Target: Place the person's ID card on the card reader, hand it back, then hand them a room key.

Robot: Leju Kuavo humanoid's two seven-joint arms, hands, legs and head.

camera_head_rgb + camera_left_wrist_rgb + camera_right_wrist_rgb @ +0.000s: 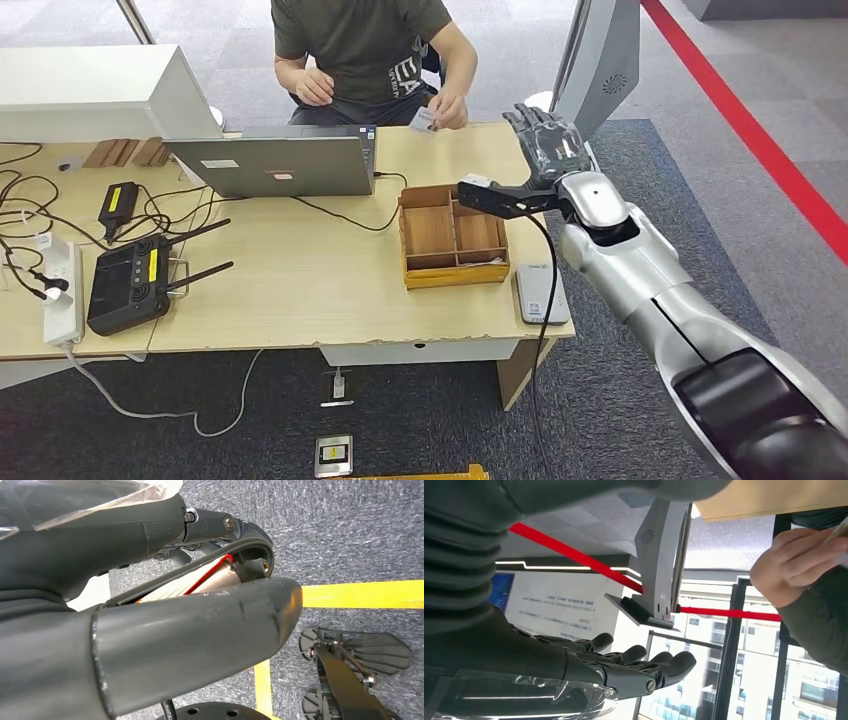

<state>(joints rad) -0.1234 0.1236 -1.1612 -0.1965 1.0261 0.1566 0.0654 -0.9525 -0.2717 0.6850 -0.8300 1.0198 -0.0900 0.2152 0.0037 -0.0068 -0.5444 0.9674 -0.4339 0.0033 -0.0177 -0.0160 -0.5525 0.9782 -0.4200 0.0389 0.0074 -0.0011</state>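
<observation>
Clearly the ID card (424,119) has not been passed over: the person (365,50) seated at the far side of the table (300,290) pinches it in one hand above the table's far edge, just to the right of the laptop (275,165). The right hand (545,140) is raised at the table's right end, near the card but apart from it, its fingers (644,662) stretched out and slightly spread with nothing in them, palm offered. The left hand (150,605) hangs toward the carpet; its fingers are open. Judging by its look, the card is a thin, stiff, very light plastic rectangle with smooth faces, so it is likely to slide between hard fingers unless pinched firmly. The sensible hold is across the two flat faces near the free short edge, thumb on one side and a finger opposite, away from the person's own fingertips. Flat on a surface it would be awkward to lift, which matters at the card reader (542,293) lying at the table's near right corner, beside the wooden compartment tray (452,237).
</observation>
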